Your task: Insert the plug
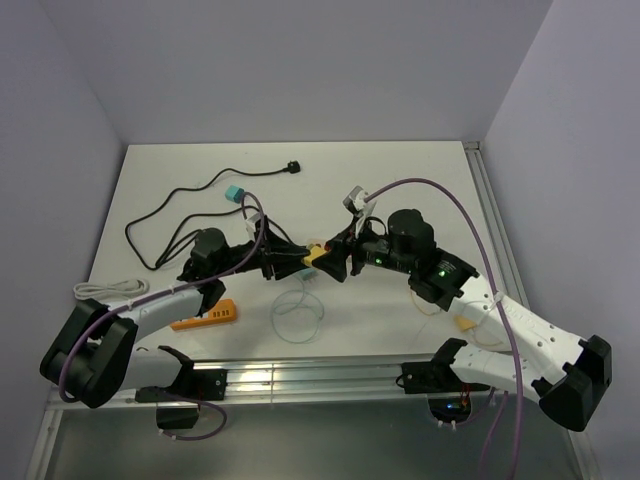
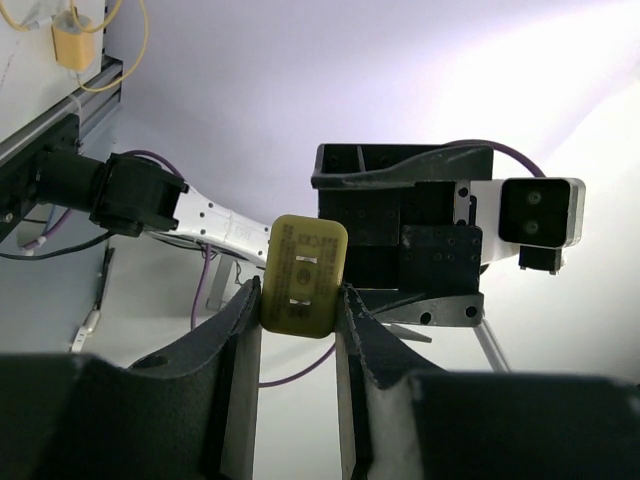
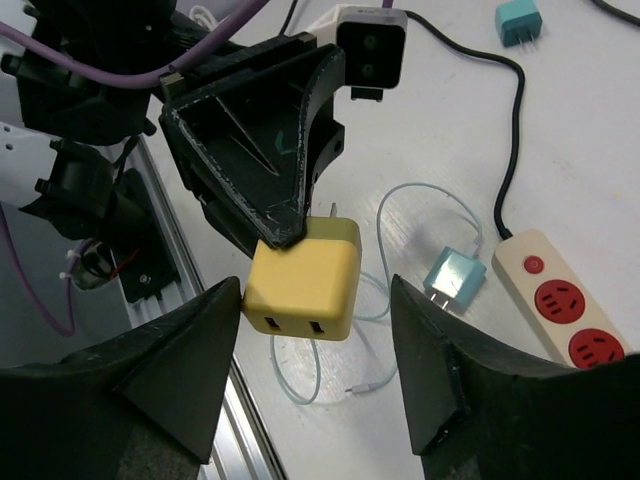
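A yellow two-port charger plug hangs in the air over the middle of the table. My left gripper is shut on it, with the prongs facing the left wrist camera. My right gripper is open, its fingers either side of the plug. Its left finger sits at the plug's edge and its right finger stands apart. In the top view the grippers meet tip to tip, left and right. An orange power strip lies near the front left, and another, cream with red sockets, shows in the right wrist view.
A teal charger with a pale blue looped cable lies below the grippers. Another teal plug and a black cable lie at the back left. A white cable is at the left edge. An aluminium rail runs along the front.
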